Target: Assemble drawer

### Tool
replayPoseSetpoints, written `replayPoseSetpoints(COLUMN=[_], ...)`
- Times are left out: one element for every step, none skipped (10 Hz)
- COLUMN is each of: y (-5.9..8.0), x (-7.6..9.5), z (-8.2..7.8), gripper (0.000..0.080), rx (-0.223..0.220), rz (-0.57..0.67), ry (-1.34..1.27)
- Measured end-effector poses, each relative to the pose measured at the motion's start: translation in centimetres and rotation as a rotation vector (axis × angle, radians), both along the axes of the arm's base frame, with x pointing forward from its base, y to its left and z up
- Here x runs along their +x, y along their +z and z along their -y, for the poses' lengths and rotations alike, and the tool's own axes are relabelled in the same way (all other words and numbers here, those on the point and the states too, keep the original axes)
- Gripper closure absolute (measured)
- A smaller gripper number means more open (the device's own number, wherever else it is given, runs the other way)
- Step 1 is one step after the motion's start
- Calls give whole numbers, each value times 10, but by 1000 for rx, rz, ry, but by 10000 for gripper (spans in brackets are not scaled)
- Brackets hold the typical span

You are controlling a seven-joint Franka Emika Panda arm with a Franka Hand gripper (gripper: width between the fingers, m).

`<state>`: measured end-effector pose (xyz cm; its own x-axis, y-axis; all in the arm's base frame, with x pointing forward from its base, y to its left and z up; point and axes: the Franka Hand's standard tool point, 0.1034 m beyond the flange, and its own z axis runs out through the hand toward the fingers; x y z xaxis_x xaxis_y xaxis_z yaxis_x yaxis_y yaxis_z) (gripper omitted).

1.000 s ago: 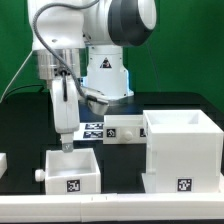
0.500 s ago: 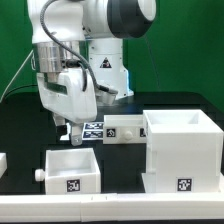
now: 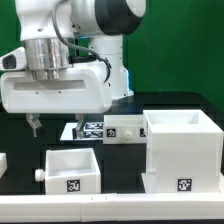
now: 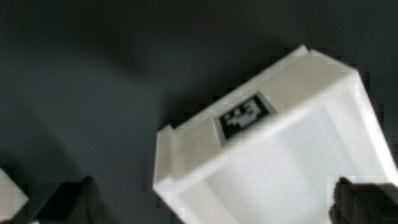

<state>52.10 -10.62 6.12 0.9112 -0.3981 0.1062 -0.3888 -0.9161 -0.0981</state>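
Observation:
A small open-topped white drawer box [image 3: 70,170] with a marker tag on its front stands on the black table at the front left of the exterior view. A larger white drawer housing [image 3: 182,150] stands to the exterior view's right. My gripper [image 3: 57,125] hangs above the small box, open and empty, its hand turned broadside to the camera. Both fingers show clearly. In the wrist view the small box [image 4: 276,135] lies below the gripper [image 4: 217,205], with a dark fingertip [image 4: 71,202] on either side of it and well apart.
The marker board [image 3: 100,130] lies behind the small box, next to the robot base [image 3: 105,75]. A small white part [image 3: 2,160] lies at the exterior view's left edge. A green backdrop stands behind the table.
The wrist has turned so the hand faces the camera broadside. The gripper has risen from just above the small box and shifted toward the exterior view's left.

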Motion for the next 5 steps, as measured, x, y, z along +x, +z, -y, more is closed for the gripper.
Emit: replayPoseSetpoints(y=[1,1,2,5,10], x=[1,1,3,10,15], z=[2,3,0,-9,-11], gripper=[150,150,150,150,150], rx=[-14,-19,-50,-95,-100], rz=[4,5,2,-2,0], ry=[72,104,246,448,600])
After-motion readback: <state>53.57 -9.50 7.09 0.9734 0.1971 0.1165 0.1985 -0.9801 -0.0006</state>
